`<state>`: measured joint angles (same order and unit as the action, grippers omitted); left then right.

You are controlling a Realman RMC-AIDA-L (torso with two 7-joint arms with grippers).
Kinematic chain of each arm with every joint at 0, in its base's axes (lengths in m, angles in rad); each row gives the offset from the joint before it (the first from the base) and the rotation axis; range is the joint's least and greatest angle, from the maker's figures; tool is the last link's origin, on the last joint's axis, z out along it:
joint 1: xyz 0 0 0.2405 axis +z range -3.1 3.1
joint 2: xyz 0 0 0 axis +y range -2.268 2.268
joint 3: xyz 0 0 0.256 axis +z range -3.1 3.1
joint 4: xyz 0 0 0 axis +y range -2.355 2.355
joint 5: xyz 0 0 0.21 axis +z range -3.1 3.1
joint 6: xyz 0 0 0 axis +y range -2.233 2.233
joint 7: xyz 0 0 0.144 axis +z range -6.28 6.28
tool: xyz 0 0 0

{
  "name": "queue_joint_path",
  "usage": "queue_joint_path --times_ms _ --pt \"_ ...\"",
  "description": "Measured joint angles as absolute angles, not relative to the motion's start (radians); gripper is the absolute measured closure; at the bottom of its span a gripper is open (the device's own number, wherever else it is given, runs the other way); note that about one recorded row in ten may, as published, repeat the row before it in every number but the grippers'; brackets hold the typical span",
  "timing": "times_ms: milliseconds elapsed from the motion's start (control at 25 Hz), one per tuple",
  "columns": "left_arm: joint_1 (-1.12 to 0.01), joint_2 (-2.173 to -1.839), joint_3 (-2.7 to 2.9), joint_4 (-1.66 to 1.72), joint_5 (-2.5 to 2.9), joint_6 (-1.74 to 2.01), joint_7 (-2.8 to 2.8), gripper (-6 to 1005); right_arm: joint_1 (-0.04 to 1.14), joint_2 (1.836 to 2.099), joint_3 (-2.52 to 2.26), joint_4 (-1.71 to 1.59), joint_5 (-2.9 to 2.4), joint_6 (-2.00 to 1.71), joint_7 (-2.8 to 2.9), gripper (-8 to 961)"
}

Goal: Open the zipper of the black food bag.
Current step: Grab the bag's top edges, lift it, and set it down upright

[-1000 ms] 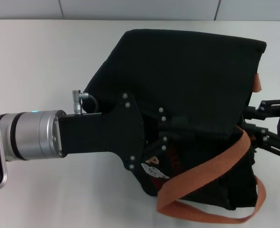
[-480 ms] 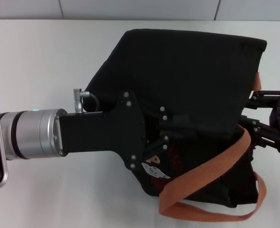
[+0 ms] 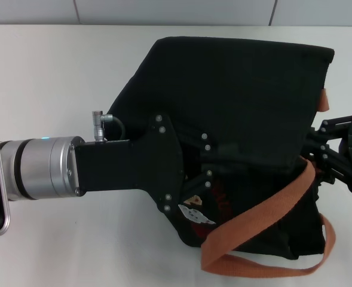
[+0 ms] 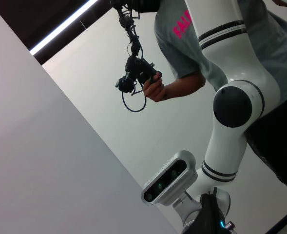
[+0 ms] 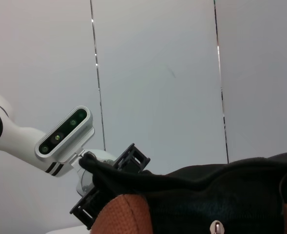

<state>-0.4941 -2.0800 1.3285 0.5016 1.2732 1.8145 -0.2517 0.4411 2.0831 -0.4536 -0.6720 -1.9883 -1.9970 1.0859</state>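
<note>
The left gripper (image 3: 202, 173) is reaching in horizontally from frame left, gripping fabric of the black food bag (image 3: 235, 107), which is filling the centre-right. The right gripper (image 3: 325, 152) is touching the bag's right edge; it is nearly closed and still closing.

A plain white matte worktop (image 3: 56, 78) spreads out on every side of the left end effector (image 3: 214, 173), running back from it to a pale grey panelled wall (image 3: 176, 11) split by thin dark vertical seams. In the right wrist view the same light grey wall panels (image 5: 158, 73) rise behind the left end effector, their narrow joints running straight up. In the left wrist view a long bright strip light (image 4: 60, 27) crosses a dark ceiling above a smooth white wall surface (image 4: 50, 161).
</note>
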Motion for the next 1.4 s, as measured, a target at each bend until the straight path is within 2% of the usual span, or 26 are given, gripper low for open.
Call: queue_joint_path --times_ms 120,880,1120,1320,1400 --pt "-0.495 -2.08 1.328 0.502 1.273 1.815 -0.252 906 0.441 2.083 -0.451 -0.672 -1.988 -1.998 1.086 863" --pt "-0.498 -2.08 1.328 0.503 1.272 1.817 -0.253 906 0.443 2.077 -0.454 -0.696 -1.976 -2.016 1.186 794" --pt "-0.5 -2.08 1.328 0.503 1.272 1.817 -0.253 906 0.447 2.077 -0.476 -0.696 -1.982 -2.011 1.196 550" --pt "-0.503 -2.08 1.328 0.503 1.272 1.815 -0.253 905 0.447 2.078 -0.504 -0.714 -1.983 -2.0 1.197 476" --pt "-0.505 -2.08 1.328 0.503 1.272 1.815 -0.254 905 0.445 2.079 -0.507 -0.724 -1.983 -1.997 1.198 519"
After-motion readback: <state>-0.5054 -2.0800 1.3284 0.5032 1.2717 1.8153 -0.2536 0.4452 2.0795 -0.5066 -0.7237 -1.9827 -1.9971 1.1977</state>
